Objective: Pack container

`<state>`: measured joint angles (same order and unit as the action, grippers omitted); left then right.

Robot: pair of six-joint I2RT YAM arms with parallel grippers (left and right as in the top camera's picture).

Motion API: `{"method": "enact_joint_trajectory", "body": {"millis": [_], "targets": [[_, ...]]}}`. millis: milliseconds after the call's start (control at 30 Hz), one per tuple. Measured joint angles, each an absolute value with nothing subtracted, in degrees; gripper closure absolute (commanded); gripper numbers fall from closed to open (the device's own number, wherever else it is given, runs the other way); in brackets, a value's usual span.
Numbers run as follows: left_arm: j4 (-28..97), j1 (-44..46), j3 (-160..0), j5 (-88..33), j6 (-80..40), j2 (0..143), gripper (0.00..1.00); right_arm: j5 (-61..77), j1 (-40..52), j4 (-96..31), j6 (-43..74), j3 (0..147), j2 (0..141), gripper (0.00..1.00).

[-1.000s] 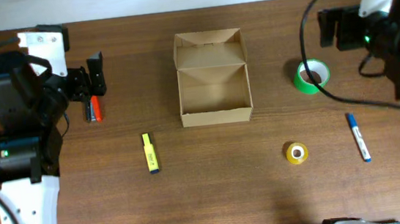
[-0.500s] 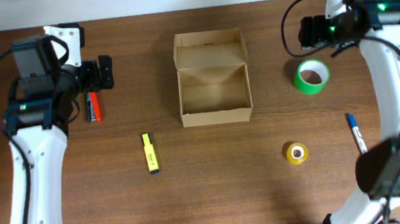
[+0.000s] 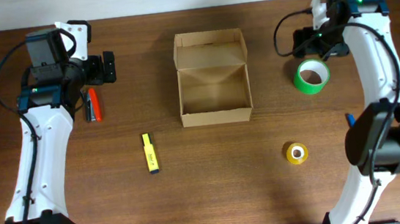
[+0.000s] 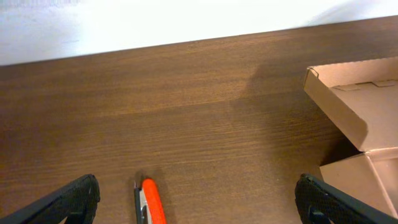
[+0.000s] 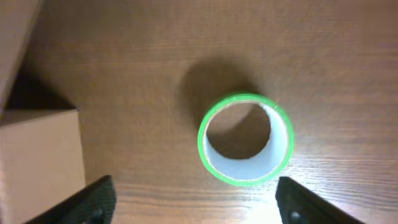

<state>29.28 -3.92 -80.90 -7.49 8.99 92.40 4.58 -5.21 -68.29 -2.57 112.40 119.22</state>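
**Overhead.** The container [image 3: 212, 89] stands open at the far middle of the surface [image 3: 222, 191], with its flap lid laid back and its interior empty. My left tool [image 3: 107, 67] is near the orange box cutter, and my right tool [image 3: 304, 42] is just beyond the green tape roll [image 3: 311, 77]. A yellow highlighter [image 3: 149, 153] and a yellow tape roll [image 3: 297, 153] lie nearer the front.

**Left wrist.** My fingers [image 4: 74, 199] are spread wide apart and hold nothing. The orange box cutter lies between them. The container's flap [image 4: 360, 106] shows at the right edge.

**Right wrist.** My fingers [image 5: 93, 199] are spread wide and empty, with the green tape roll [image 5: 245, 140] centred ahead. A container wall [image 5: 37, 168] shows at the left.

**Handling.** The container looks like thin cardboard, so it is probably light. Its walls will likely flex, and it may slide on the wood if nudged. I judge the best hold to be a pinch on a side wall's rim near a corner, where it is stiffest. The lid is best taken by its free edge.
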Motion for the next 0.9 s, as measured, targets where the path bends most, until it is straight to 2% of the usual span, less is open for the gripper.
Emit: {"method": "enact_joint_trajectory", "body": {"millis": [100, 300, 900], "targets": [[28.86, -3.92, -80.90, -7.42, 9.43, 92.51, 0.00, 4.64, -5.15, -69.25, -2.74, 112.40, 121.49, 0.29], [28.38, -3.92, -80.90, -7.42, 9.67, 93.21, 0.01, 4.86, -3.97, -68.18, -2.74, 112.40, 125.64, 0.32], [29.10, -3.92, -80.90, -7.40, 9.91, 93.56, 0.00, 3.90, -2.85, -63.42, -1.54, 108.81, 128.22, 0.35]]}}
